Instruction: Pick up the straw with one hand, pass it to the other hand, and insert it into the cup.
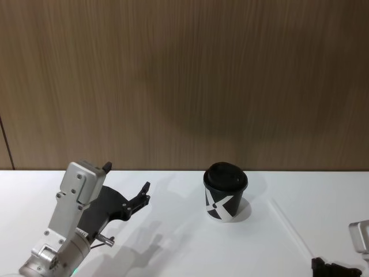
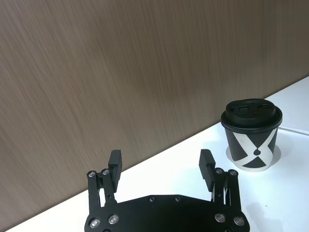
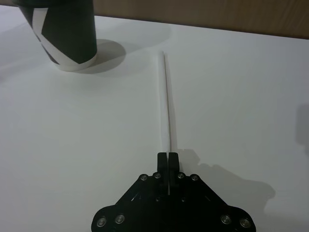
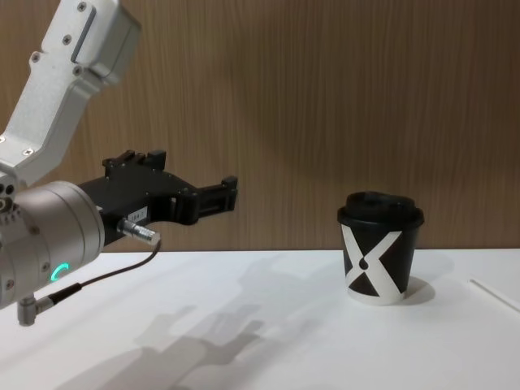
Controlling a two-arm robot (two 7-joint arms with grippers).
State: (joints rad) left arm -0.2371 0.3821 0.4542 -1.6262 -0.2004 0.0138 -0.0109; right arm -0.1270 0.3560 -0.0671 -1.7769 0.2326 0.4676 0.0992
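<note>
Now, the straw (image 3: pixel 165 101): lies flat on the white surface (image 3: pixel 241 96), on the robot's right of the cup (image 1: pixel 225 192), with nothing lifting it.
Long axis: one straight line running away from the right gripper (image 3: pixel 167 158), its far end stopping near the cup's base but apart from it. In the head view it slants from beside the cup toward the lower right corner.
The cup: stands upright near the middle of the surface, black domed lid on, no straw in it.
The right gripper: low at the robot's near right, in line with the straw. Its fingers are pressed together with barely a slit between them. The straw's near end meets the tips, but whether it is pinched there or merely lies under them, the pictures do not settle.
The left gripper (image 2: pixel 161 160): held level, above the surface, across the cup from the straw. Its fingers are spread wide and hold nothing, aimed toward the wood-panelled wall (image 1: pixel 184 75), with the cup off to its right.
Nearer arm: the right, by a wide margin. The left is well apart from the straw.
Step in hand, as judged: the pick-up, at its very start. The pass and the insertion are not yet done.
Next move, as judged: a sure hold at the near end, then a lift without letting the long tube swing, so the open left fingers can take it mid-length.
</note>
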